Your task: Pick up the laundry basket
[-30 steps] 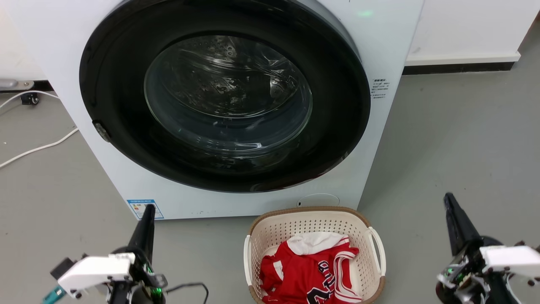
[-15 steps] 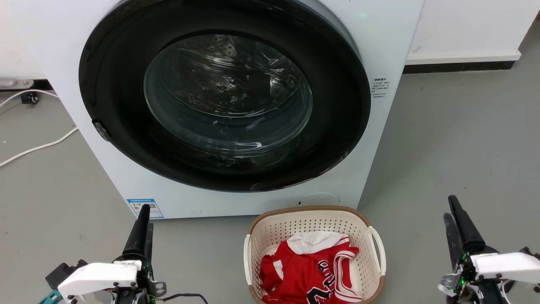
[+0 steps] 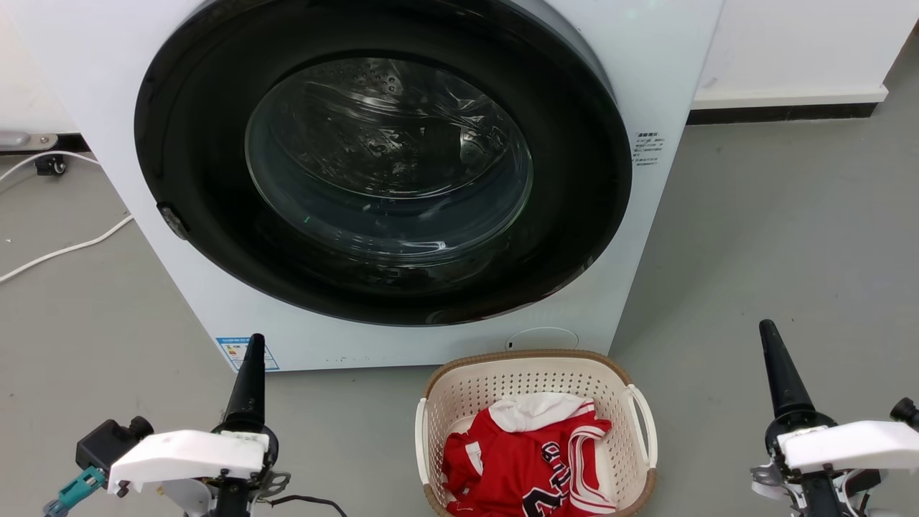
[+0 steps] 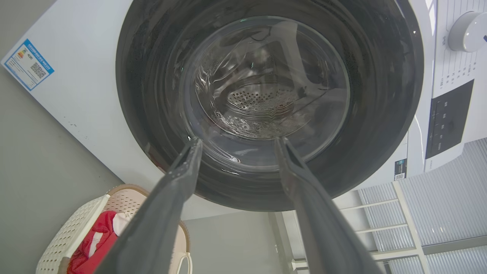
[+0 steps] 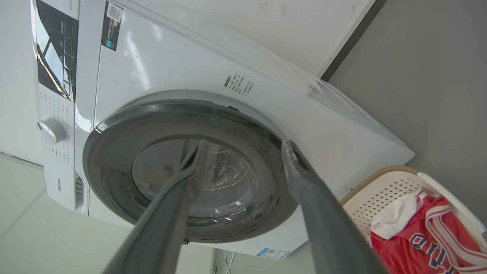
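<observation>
The laundry basket (image 3: 495, 391) stood on the grey floor (image 3: 775, 237) between the two tools, touched by neither. The left tool (image 4: 237, 141) had its two dark fingers spread with nothing between them, a gap plain in the left wrist view. The head view showed it edge-on as one dark spike at the lower left, its tip in line with the washer's blue label (image 3: 240, 353). The right tool (image 5: 244, 144) was likewise spread and empty in the right wrist view. In the head view it was again a lone spike, well to the right of the basket over bare floor. In the basket lay a red jersey (image 3: 528, 459) with white trim. Just behind the basket rose the white washer (image 3: 108, 108), its round dark door (image 3: 574, 215) shut. The wrist views, looking up from low, reached the control dial (image 4: 466, 26) and dark panel above the door. The head view, looking down, stopped at the door's upper rim and took in a white cable (image 3: 64, 251) on the floor at the left.
</observation>
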Tool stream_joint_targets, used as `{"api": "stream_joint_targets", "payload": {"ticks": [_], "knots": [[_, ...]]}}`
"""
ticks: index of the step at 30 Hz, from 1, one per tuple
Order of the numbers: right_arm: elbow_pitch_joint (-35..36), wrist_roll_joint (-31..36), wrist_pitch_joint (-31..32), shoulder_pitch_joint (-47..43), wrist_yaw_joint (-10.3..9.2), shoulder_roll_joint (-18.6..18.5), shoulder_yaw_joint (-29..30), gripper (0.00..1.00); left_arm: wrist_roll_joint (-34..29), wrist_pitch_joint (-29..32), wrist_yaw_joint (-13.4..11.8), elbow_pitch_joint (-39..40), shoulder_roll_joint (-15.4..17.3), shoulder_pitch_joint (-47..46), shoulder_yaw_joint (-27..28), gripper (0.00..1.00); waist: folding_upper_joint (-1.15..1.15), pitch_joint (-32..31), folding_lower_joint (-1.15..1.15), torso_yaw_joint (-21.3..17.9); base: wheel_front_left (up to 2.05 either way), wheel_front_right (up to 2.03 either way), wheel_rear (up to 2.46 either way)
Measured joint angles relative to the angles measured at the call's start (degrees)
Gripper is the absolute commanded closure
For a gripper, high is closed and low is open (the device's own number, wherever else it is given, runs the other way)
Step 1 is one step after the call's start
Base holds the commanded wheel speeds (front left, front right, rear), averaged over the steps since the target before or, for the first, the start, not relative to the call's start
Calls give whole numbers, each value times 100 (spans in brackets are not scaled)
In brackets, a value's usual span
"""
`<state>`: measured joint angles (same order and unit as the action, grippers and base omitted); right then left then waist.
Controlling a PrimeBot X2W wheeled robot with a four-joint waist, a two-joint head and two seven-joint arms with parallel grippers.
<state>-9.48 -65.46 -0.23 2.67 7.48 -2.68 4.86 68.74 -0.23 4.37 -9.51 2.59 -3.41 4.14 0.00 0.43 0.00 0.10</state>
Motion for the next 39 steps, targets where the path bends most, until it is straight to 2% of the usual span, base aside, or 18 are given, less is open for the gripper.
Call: {"api": "stream_joint_targets", "payload": {"ticks": [12,26,39], "knots": [[313,1496,-255,-115,1,0,-172,0,-1344,-257,-220,224,2,62,-233,0,0,0,0,8,0,0,0],[552,2763,-512,-209,1,-1,-256,0,-2630,-510,-363,321,5,112,-450,0,0,-5,0,12,0,0,0],[694,3754,-735,-272,1,-1,-290,0,-3570,-736,-456,326,10,144,-577,0,0,0,0,20,0,0,0]]}}
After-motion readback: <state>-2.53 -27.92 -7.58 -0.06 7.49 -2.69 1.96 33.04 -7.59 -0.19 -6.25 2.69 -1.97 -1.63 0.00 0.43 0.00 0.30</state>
